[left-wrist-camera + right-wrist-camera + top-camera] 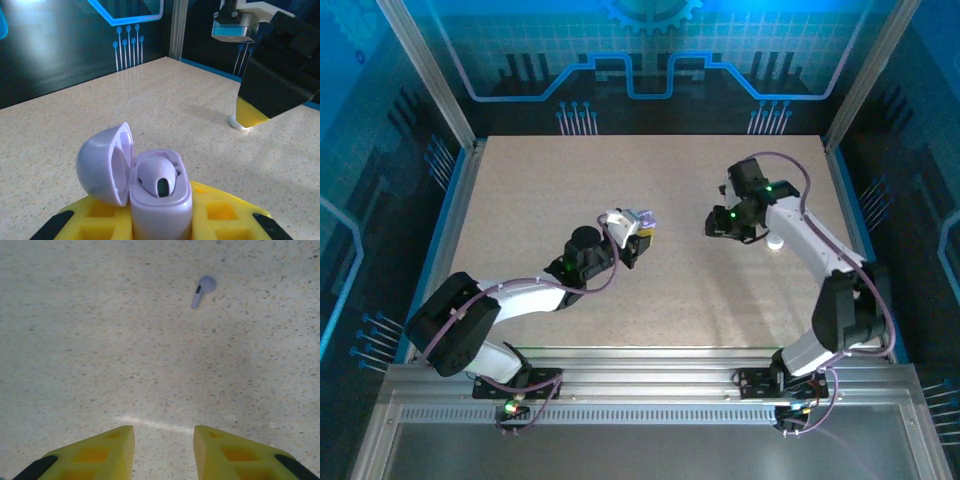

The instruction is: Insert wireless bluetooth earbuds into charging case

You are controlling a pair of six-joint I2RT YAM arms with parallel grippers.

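The left end effector (161, 216) pinches the case (160, 207), a smooth lavender pebble standing upright, its domed lid (102, 167) swung open leftward. A glossy earbud (157, 177) sits inside. Farther off, the right end effector (164, 450) has its yellow fingers spread over the speckled tabletop (100, 340). Beyond them a loose earbud (202, 289) lies flat, its stem pointing back toward the fingers.

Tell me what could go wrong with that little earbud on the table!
The loose earbud is tiny and lies flat on the table, so the open right gripper might nudge it away instead of catching it. The charging case in the left gripper stands open with a seated earbud; a bump could tip it.
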